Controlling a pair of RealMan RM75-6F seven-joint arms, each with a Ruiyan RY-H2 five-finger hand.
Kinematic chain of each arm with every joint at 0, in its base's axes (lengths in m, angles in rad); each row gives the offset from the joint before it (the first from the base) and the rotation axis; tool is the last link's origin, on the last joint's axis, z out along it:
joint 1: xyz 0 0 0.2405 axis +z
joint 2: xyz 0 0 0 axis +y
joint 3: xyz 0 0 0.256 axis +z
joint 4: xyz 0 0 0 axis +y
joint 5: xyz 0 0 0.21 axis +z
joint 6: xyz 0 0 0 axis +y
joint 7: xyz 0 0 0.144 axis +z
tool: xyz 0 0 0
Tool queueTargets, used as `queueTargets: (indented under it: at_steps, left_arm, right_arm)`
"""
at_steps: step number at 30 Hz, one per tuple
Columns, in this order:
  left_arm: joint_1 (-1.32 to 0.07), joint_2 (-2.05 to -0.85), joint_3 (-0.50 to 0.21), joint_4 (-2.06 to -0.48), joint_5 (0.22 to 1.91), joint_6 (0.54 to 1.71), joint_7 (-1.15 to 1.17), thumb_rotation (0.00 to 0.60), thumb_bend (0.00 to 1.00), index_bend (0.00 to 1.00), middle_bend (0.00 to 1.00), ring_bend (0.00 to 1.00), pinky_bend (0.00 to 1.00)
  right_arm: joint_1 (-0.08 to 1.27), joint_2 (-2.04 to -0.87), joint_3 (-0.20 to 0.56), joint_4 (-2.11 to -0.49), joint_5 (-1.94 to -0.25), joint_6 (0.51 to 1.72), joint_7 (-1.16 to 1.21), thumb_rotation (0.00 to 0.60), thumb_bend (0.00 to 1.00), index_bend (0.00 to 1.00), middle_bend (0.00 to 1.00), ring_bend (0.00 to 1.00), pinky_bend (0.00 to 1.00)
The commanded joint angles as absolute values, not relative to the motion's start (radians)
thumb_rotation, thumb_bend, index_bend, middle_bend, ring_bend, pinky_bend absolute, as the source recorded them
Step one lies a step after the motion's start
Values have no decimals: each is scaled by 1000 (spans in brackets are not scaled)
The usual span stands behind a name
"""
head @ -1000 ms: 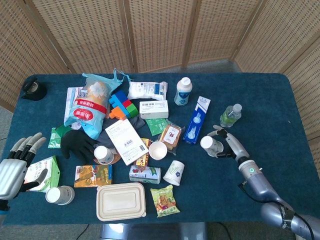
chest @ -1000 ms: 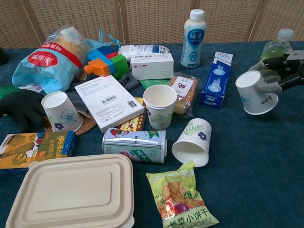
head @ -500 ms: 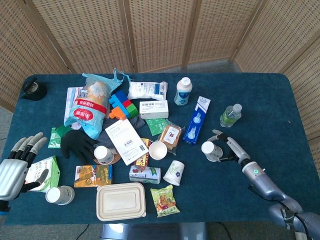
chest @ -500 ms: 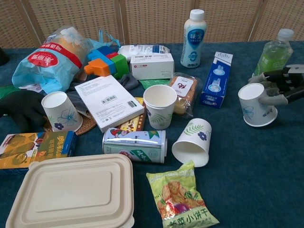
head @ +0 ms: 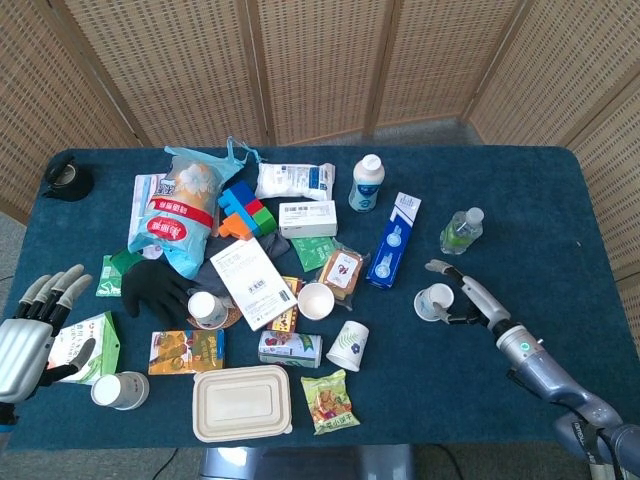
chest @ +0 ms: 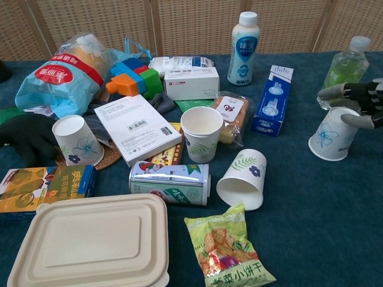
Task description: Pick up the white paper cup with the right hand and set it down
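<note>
Fingers of the right hand (chest: 359,104) are open around the upside-down white paper cup (chest: 333,134), whose rim touches the blue table (chest: 323,215) just below a green water bottle (chest: 345,64). The left hand (head: 28,335) hovers with fingers apart, holding nothing, at the table's near left edge.

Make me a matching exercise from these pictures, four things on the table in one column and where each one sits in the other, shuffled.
Things:
1. white paper cup
2. black glove
3. takeaway box
4. milk bottle

Places or states:
A. closed lid, near front edge of the table
B. standing upright toward the back, beside a blue carton
C. lying left of the flowered cup on a coaster
D. upside down on the table by the open right robot hand, near the green bottle

Pairs: 1-D, 2-C, 3-A, 4-B
</note>
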State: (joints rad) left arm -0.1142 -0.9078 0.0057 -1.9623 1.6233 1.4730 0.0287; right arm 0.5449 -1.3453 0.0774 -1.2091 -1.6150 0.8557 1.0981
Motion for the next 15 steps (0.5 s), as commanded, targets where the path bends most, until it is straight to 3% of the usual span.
queueTargets:
  at_steps: [1,7,15]
  left_arm:
    - [-112,-908,6,-1960,1625,1476,28,600,441,0,47,0,7]
    - [-104,-908,11,-1954,1620,1480,32,600,441,0,47,0,5]
    - [-90,-921,20,-1938,1611,1483,39,600,440,0,49,0,0]
  right_arm:
    - [539,-1324,78,-1228,-1601,890,1066,555,535,87,0,0,0]
    - [499,-1253,132,-1358,-1484,960,872,593,533,90,0,0,0]
    - [436,-1171,171,-1536,-1319,1064,444,600,525,102,0,0,0]
